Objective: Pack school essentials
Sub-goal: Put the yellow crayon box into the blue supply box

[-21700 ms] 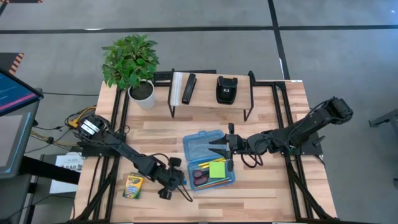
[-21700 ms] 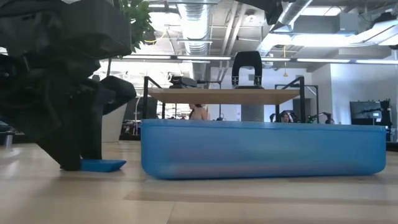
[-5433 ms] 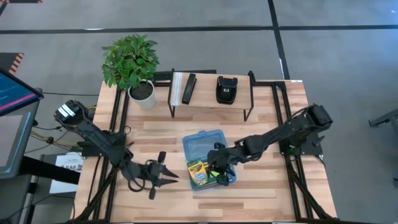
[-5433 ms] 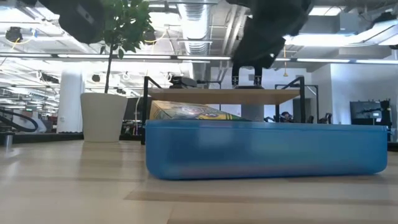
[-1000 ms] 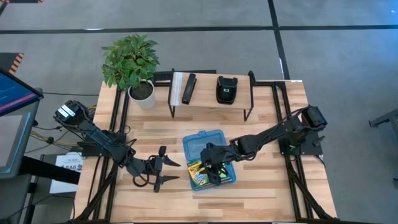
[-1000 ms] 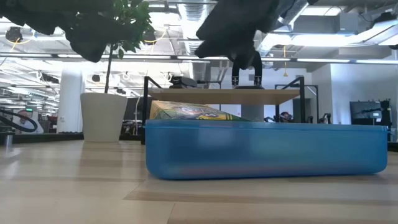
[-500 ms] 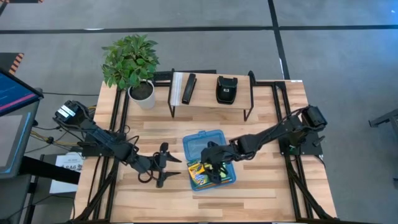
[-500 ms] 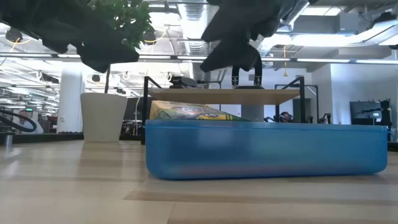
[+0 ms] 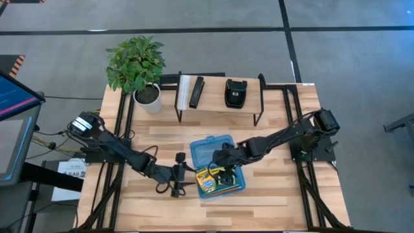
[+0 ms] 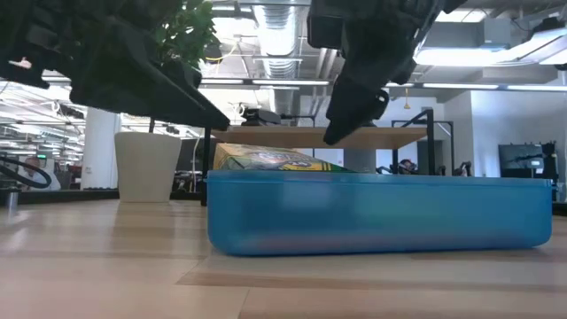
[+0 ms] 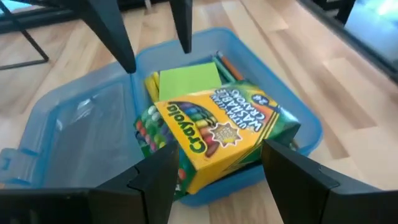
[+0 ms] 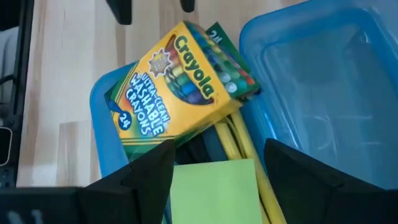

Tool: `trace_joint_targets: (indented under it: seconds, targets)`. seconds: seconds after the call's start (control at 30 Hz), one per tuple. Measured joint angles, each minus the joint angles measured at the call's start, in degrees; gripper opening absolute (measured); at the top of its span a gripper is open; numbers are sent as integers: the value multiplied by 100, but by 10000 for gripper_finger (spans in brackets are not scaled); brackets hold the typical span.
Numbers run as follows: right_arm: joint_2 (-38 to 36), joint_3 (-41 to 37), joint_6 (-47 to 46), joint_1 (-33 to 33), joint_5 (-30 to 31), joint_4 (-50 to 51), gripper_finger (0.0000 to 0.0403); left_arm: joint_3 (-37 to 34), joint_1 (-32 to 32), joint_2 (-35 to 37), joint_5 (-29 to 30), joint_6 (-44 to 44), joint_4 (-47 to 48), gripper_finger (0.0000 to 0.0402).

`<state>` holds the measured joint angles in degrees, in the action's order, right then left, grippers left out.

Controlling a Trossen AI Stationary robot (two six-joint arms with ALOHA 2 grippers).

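**A:** Where is the yellow-green cardboard crayon box?

**B:** It lies tilted inside the blue translucent plastic case on the wooden counter, propped beside the lime-green sticky-note pad and over thin yellow pencils.

**A:** And the hands?

**B:** The left hand hangs just beside the case's left edge, fingers partly open, holding nothing. The right hand hovers over the case's contents, fingers also partly open and empty.

**A:** Anything behind?

**B:** A potted green plant at the counter's far left corner.
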<state>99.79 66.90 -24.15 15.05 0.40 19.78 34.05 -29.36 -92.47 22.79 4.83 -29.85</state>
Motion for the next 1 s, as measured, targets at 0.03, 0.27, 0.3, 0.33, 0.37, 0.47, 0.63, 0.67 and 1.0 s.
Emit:
trace_joint_targets:
  seconds: [0.03,0.27,0.3,0.33,0.37,0.47,0.63,0.67,1.0]
  targets:
    - [0,-1,1,4,0,5,269,57,7,-34,19,-28,100,217]
    - [-2,-1,3,28,-10,-39,269,201,157,-61,147,143,708,217]
    - [-2,-1,1,28,-13,-48,269,203,166,-61,141,184,743,217]
    - [-2,-1,-3,28,-16,-51,269,203,168,-61,112,206,832,217]
    - [-2,-1,-20,28,-20,-51,269,203,168,-60,97,225,935,217]
    - [-2,-1,-45,28,-24,-53,269,203,175,-61,166,187,1083,217]
    - [-4,-1,-89,28,-28,-64,269,203,178,-61,405,-71,1432,217]
    - [-4,-1,-87,28,-28,-61,269,202,177,-61,502,-172,1501,217]
    - [-4,-1,-85,-20,-50,-50,269,200,183,-122,895,-1546,1346,215]
